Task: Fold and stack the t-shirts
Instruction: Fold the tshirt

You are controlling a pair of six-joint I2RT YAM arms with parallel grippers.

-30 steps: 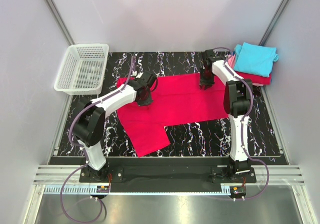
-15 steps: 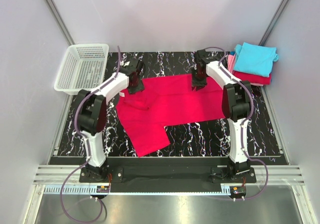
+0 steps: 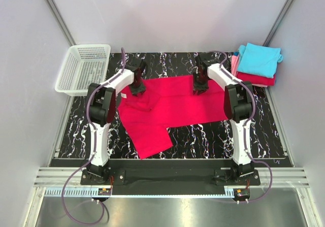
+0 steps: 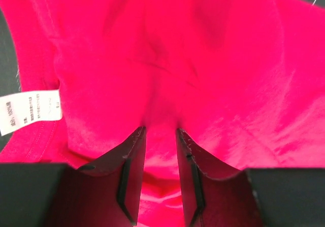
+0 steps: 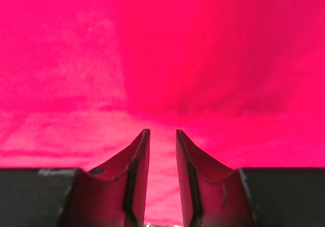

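Note:
The crimson-red shirt (image 3: 177,105) lies spread flat on the black marbled table, with one part reaching toward the near left. My left gripper (image 3: 137,89) is at its far left edge. In the left wrist view my left gripper (image 4: 160,130) has its jaws nearly closed with red cloth (image 4: 203,59) beneath them and creases running to the tips; a white label (image 4: 28,110) shows to the left. My right gripper (image 3: 198,89) is at the far edge right of centre. In its wrist view my right gripper (image 5: 162,131) is narrowly open over the cloth (image 5: 203,44).
A folded turquoise shirt (image 3: 259,59) lies on top of a red one (image 3: 256,78) with a pink one (image 3: 234,62) beside, at the far right corner. A white mesh basket (image 3: 84,69) stands at the far left. Grey walls enclose the table.
Both grippers moved toward the shirt's far edge; the left one went down and left, the right one slightly left. The cloth near the left gripper now shows new creases.

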